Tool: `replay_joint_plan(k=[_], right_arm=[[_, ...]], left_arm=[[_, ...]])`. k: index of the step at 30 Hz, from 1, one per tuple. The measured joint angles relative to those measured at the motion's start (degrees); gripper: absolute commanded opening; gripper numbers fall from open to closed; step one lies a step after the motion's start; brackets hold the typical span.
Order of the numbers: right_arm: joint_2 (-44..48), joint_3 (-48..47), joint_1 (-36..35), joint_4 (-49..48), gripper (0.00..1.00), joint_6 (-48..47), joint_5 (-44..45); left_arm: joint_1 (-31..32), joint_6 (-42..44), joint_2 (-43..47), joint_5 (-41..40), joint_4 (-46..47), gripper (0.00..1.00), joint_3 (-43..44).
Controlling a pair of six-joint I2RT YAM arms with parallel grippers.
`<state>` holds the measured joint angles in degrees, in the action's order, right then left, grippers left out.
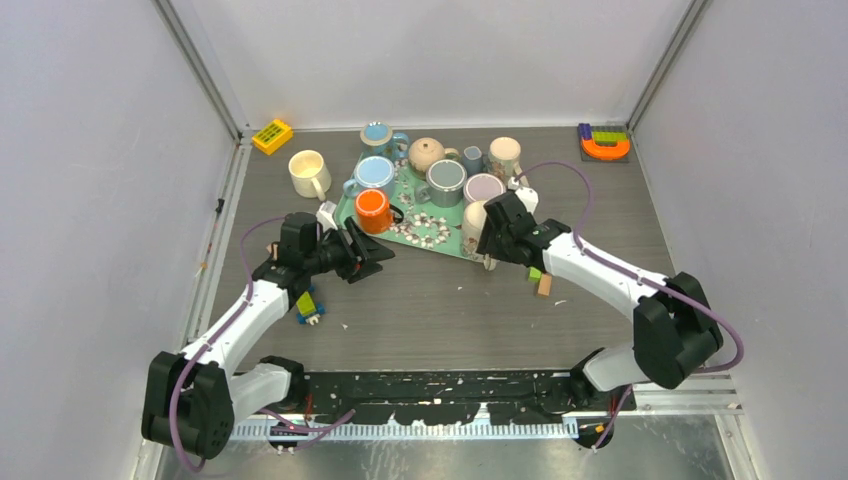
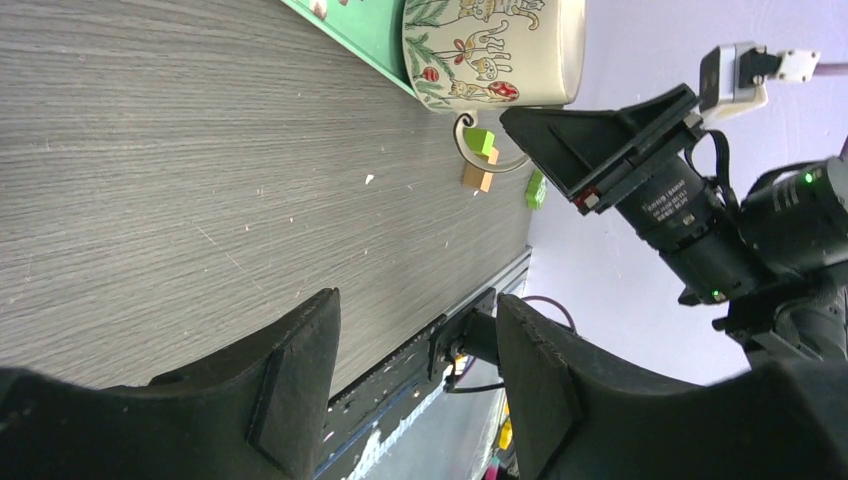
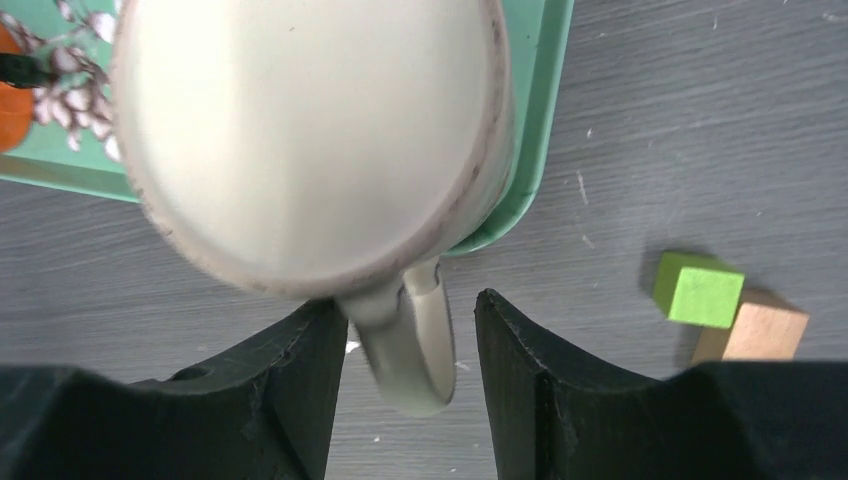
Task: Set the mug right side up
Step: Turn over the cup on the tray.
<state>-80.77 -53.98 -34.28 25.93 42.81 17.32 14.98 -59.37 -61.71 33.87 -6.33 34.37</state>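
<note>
Surface: grey wood-grain surface (image 1: 450,310) walled by pale panels, with both arm bases at the bottom of the top view.
Tray: green tray (image 3: 535,100) at the centre of the top view, crowded with mugs and printed with pale blossoms (image 1: 425,225).
Mug: cream mug (image 3: 310,130) printed with cats and plants, at the lower right edge of the tray in the top view. In the right wrist view a broad plain end faces the camera; whether that is its base or its mouth cannot be told.
Handle: handle (image 3: 405,340) sticks out past the tray rim over the bare surface, toward the bottom of the right wrist view.
Right hand: right hand (image 3: 405,305) is open, one finger on each side of the handle. The left-of-frame finger is against it; a gap shows at the other.
Left hand: left hand (image 2: 418,300) is open with nothing between its fingers, well above bare surface at centre left of the top view, just below an orange mug (image 1: 372,210).
Cubes: green cube (image 3: 698,290) and wooden cube (image 3: 765,325) touch each other on the surface, lower right of the right wrist view, near the mug.
Off the tray: a cream cup (image 1: 308,172) upper left of the tray, a yellow block (image 1: 272,135) in the upper left corner, and an orange arch toy (image 1: 605,143) in the upper right corner.
</note>
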Motion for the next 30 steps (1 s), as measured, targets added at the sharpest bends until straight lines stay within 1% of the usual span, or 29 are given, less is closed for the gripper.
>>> replay_joint_plan(k=[4,11,19,25,30], right_arm=[[-2.54,-1.20,2.19,0.90,0.55,-4.59,-3.26],[-5.73,-3.45,2.56,3.19,0.54,-9.81,-5.81],[-5.99,-4.20,2.58,5.92,0.50,-12.37,-5.57],[-5.99,-7.52,2.19,8.26,0.48,-13.51,-4.39],[-6.01,-9.35,2.12,9.33,0.42,-14.25,-3.80]], left_arm=[[0.00,0.20,0.00,0.26,-0.13,0.60,0.00],[0.00,0.50,-0.02,0.28,-0.22,0.60,0.00],[0.00,0.55,-0.20,0.28,-0.22,0.60,0.00],[0.00,0.92,-0.20,0.28,-0.20,0.60,0.00],[0.00,0.90,-0.20,0.28,-0.17,0.60,0.00]])
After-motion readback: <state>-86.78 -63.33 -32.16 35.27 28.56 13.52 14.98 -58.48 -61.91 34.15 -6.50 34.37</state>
